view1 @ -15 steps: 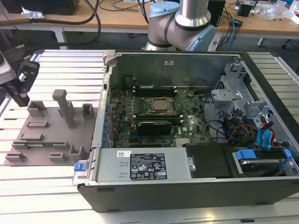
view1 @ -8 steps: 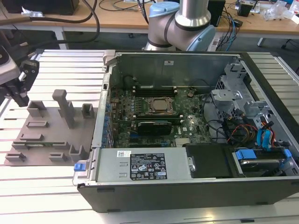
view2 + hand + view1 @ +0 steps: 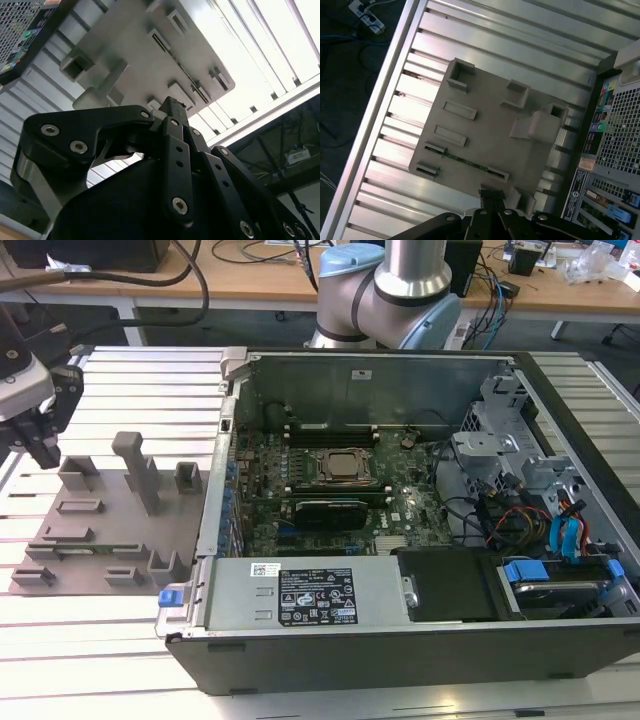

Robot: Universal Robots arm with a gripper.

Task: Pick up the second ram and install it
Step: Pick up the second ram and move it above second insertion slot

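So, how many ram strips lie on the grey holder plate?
1. The second ram sits between two low holder blocks on the grey holder plate, at the edge nearest the gripper in the first wrist view. The taller blocks could hide another.

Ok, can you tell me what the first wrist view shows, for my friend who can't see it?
The robot's black pincer hovers over a grey holder plate on a ribbed metal table. A thin green ram strip lies in the plate's slots near the pincer, and a computer case stands beside the plate.
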